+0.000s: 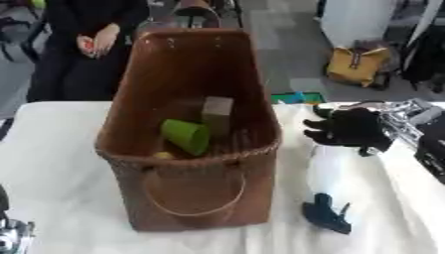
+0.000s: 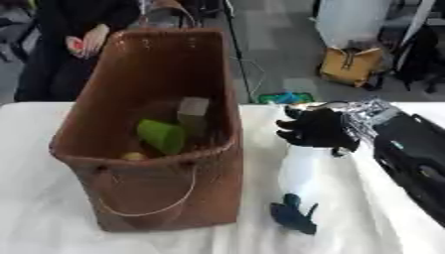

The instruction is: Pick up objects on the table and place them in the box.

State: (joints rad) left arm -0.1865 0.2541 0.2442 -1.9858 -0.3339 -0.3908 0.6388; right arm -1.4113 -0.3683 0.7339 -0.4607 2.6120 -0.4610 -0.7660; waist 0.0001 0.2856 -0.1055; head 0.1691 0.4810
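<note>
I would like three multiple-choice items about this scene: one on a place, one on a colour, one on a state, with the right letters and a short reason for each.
1. Where does the small dark blue object lie?
A. inside the basket
B. on the white tablecloth, to the right of the basket
C. in the right hand

2. What colour is the cup lying inside the tall brown woven basket?
A. green
B. red
C. white

3. In what state is the robot's black right hand?
A. curled round the green cup
B. inside the basket
C. beside the basket, above the table, holding nothing that can be seen

Answers:
1 B: it rests on the cloth near the basket's lower right corner.
2 A: the cup shows bright green, beside a tan block.
3 C: the hand is right of the basket, and no object shows in its fingers.
</note>
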